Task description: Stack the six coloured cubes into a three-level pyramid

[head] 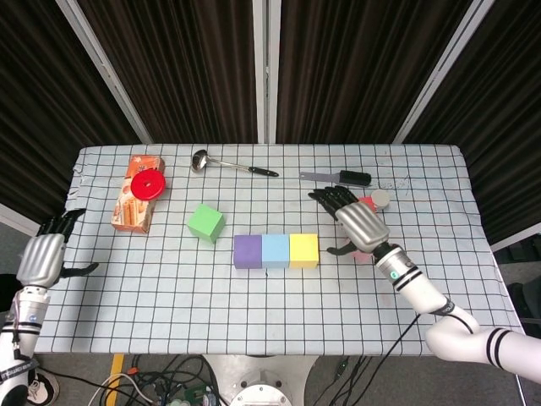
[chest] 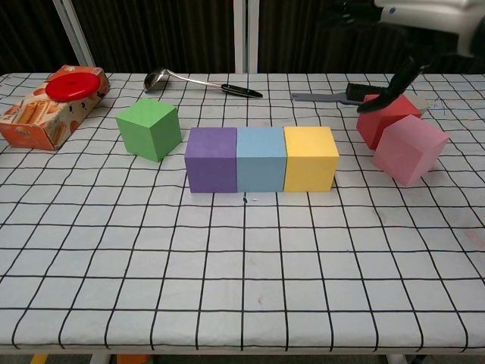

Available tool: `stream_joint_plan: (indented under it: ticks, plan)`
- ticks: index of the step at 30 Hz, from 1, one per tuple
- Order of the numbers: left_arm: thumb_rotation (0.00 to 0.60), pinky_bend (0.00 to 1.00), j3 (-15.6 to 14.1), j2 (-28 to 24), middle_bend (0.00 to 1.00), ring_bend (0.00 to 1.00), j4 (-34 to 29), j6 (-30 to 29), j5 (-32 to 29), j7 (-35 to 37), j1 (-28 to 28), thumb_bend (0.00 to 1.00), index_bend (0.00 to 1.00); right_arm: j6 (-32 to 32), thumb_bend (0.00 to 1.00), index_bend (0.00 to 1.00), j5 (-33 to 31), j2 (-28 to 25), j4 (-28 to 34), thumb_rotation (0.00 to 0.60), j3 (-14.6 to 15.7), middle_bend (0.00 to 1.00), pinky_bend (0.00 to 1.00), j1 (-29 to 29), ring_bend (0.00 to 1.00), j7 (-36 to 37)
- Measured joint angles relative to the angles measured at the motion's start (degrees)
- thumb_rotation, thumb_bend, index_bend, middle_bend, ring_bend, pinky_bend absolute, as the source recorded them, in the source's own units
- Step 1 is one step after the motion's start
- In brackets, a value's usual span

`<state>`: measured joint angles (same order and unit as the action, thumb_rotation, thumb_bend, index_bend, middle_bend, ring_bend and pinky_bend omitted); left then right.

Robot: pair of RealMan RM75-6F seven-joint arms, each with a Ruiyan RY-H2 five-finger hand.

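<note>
You had the bottom level done: the purple cube (chest: 211, 159), the light blue cube (chest: 261, 158) and the yellow cube (chest: 310, 158) stood in a touching row, with the blue one in the middle, and I judge the step in hand was fetching a cube for the second level. Your right hand (head: 359, 222) hung raised to the right of the yellow cube, over the red cube (chest: 385, 118) and the pink cube (chest: 410, 149); its fingers were spread and it held nothing. Those two cubes sat close together, well to the right of the yellow cube, the pink one tilted and nearer the camera. The green cube (chest: 150, 129) stood just left of the purple cube and slightly behind the row. Your left hand (head: 41, 257) waited off the table edge, far left of the row, fingers apart and empty. The next move, as I read it, called for bringing the left hand to the green cube, closing around it squarely, and setting it on the seam between two bottom cubes without nudging the row. By count you had six cubes, one of each colour: three placed, three loose. Behind the row lay one ladle (head: 221, 163), one snack box (head: 137, 193) with one red disc (head: 148, 184) on it, and one grey-handled brush (head: 336, 178).
</note>
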<state>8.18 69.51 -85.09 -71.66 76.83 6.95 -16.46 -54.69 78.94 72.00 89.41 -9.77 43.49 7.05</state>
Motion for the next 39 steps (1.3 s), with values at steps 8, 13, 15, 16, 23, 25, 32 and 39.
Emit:
stream_joint_plan:
  ticks: [8,13,15,16,23,25,32,39]
  plan:
    - [0.6,0.14,1.94,2.25,0.15,0.01,0.86,4.04,0.62,0.28,-5.08,0.02,0.13,-5.24,0.0,0.0,0.04,-6.25,2.18,0.6,-1.94,0.05,0.0,-4.41,0.0,6.82]
    - [0.6,0.14,3.95,3.01,0.18,0.04,-2.15,10.54,-2.94,0.76,-9.2,0.02,0.13,-7.35,0.0,0.0,0.19,-8.29,2.07,0.6,-2.28,0.05,0.0,-6.46,0.0,9.39]
    - [0.6,0.13,3.98,3.16,0.18,0.05,-1.86,13.31,-2.25,2.06,-11.1,0.02,0.12,-8.04,0.0,0.0,0.46,-8.85,2.12,0.6,-2.4,0.05,0.0,-7.06,0.0,10.39]
    - [0.6,0.13,3.83,3.22,0.18,0.04,-1.26,14.29,-1.43,2.74,-11.86,0.02,0.12,-8.34,0.0,0.0,0.67,-9.16,2.17,0.6,-2.45,0.05,0.0,-7.32,0.0,10.72]
    - [0.6,0.14,1.22,5.26,0.18,0.04,10.43,18.8,8.46,10.62,-17.91,0.03,0.11,-9.88,0.0,0.0,1.37,-11.04,2.51,0.6,-2.73,0.05,0.0,-8.77,0.0,11.25]
    - [0.6,0.16,0.28,6.49,0.18,0.04,14.63,19.0,11.61,12.95,-19.88,0.04,0.11,-9.86,0.0,0.0,1.05,-11.24,2.36,0.6,-2.85,0.05,0.0,-8.98,0.0,11.4]
    - [0.6,0.2,-2.57,10.99,0.2,0.04,25.87,18.96,18.39,21.1,-26.48,0.06,0.11,-9.47,0.0,0.0,0.58,-11.01,1.27,0.6,-2.72,0.06,0.0,-9.44,0.0,11.07]
    - [0.6,0.2,-6.61,14.76,0.22,0.04,33.78,18.06,23.5,26.06,-31.42,0.11,0.11,-10.01,0.0,0.0,-0.34,-11.08,0.35,0.6,-3.1,0.06,0.0,-10.36,0.0,11.19]
